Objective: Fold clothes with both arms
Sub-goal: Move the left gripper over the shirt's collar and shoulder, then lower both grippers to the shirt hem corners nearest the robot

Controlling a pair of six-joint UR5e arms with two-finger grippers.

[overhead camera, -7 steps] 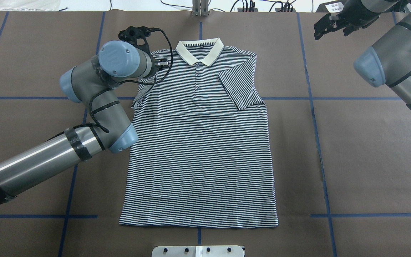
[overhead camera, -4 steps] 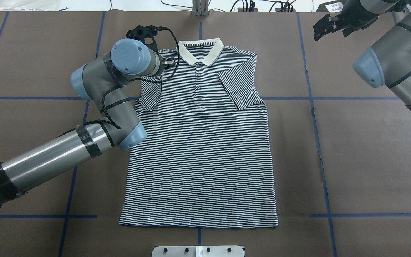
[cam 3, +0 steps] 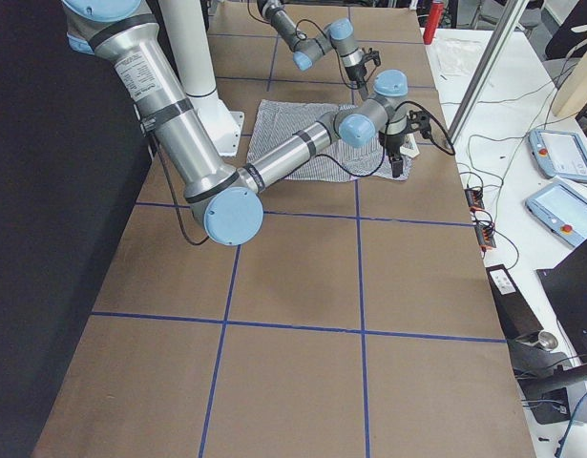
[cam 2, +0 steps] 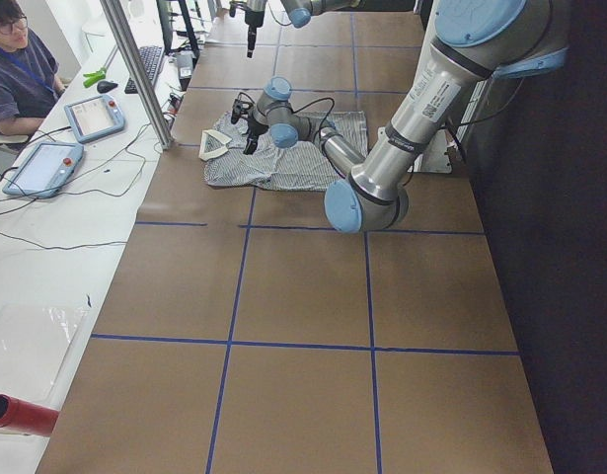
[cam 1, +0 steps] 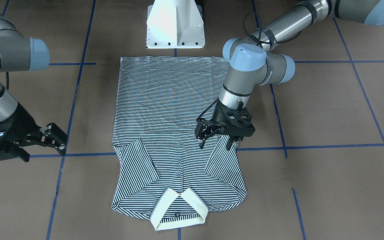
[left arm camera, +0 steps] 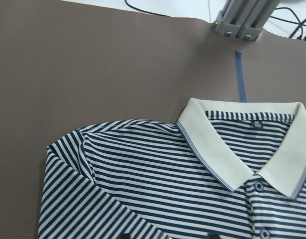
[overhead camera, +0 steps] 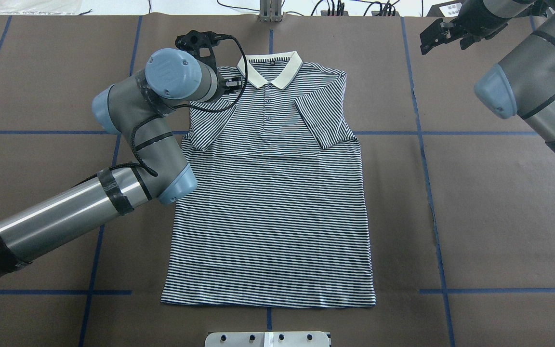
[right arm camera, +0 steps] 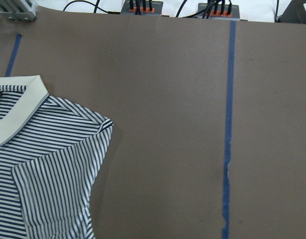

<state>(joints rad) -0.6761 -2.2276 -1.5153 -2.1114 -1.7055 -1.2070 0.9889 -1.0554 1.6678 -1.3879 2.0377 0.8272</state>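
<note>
The left hand (cam 1: 215,146) hangs just above the polo shirt (overhead camera: 272,207), its fingers spread and nothing between them, so it is released. It is poised over the inner edge of the left sleeve (cam 1: 220,165), which lies turned in over the chest. The fingertips do not touch the cloth. The right sleeve (overhead camera: 323,120) is turned in the same way on the other side of the placket, and the cream collar (overhead camera: 270,72) sits flat at the far end of the shirt. The shirt lies face up in the middle of the desk (overhead camera: 499,217), with its hem at the near edge by the white pedestal base (cam 1: 175,26) and its body smooth. The right hand (cam 1: 58,141) is well apart from the shirt, off to the far right above the bare desk, also spread and empty. The step in hand looks to be letting go of the left sleeve fold and clearing away. To do it well, the left hand should probably rise straight up with its fingers wide, since a sideways drift could catch the loose sleeve edge and drag it open. The dangling black cable (overhead camera: 231,103) should be kept off the cloth too. Both hands would then likely be needed together on the long body fold.
</note>
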